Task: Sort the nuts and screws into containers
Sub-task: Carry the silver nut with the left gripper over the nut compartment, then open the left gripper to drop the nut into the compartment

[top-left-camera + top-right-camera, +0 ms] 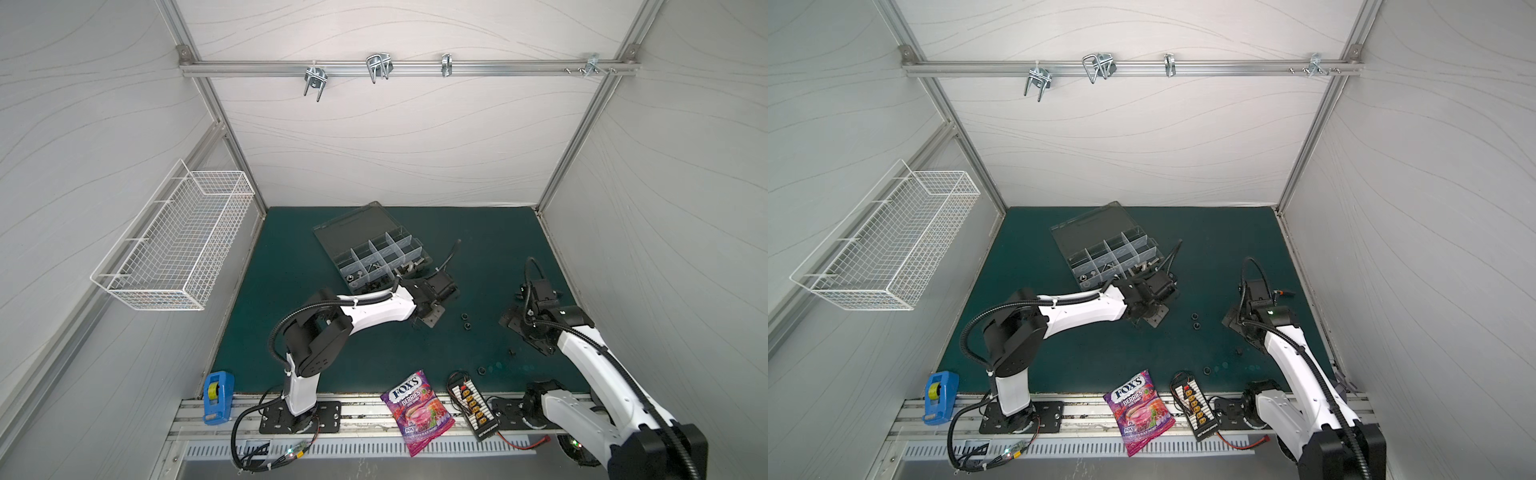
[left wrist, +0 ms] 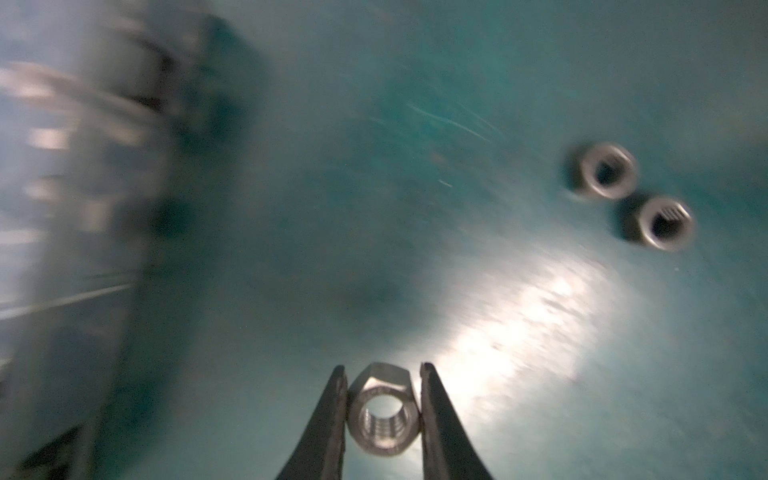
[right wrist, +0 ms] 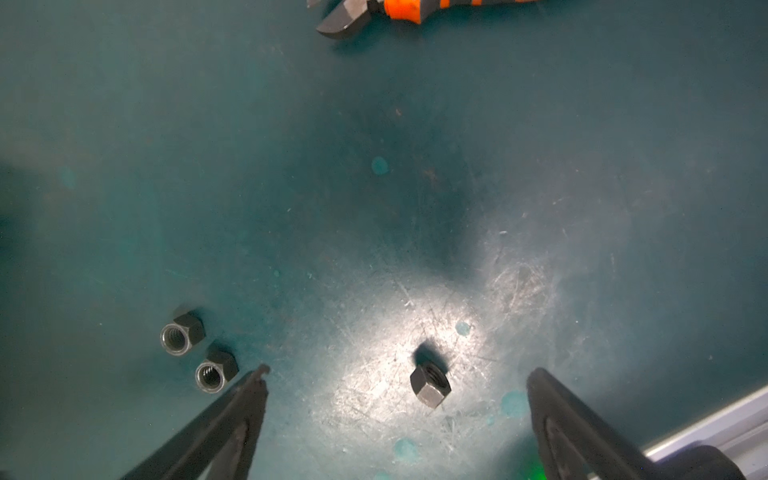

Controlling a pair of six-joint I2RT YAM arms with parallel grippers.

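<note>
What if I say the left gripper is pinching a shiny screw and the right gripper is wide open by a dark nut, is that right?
Almost. The left gripper is pinching a shiny nut, not a screw: the left wrist view shows a six-sided ring with a threaded hole. The right gripper really is wide open by a dark nut.

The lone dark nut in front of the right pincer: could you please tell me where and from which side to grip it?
I would grip the lone dark nut across two opposite flat sides, coming from above. Its hexagon gives parallel faces, and it lies between the fingers of the open right pincer, apart from the nut pair.
</note>
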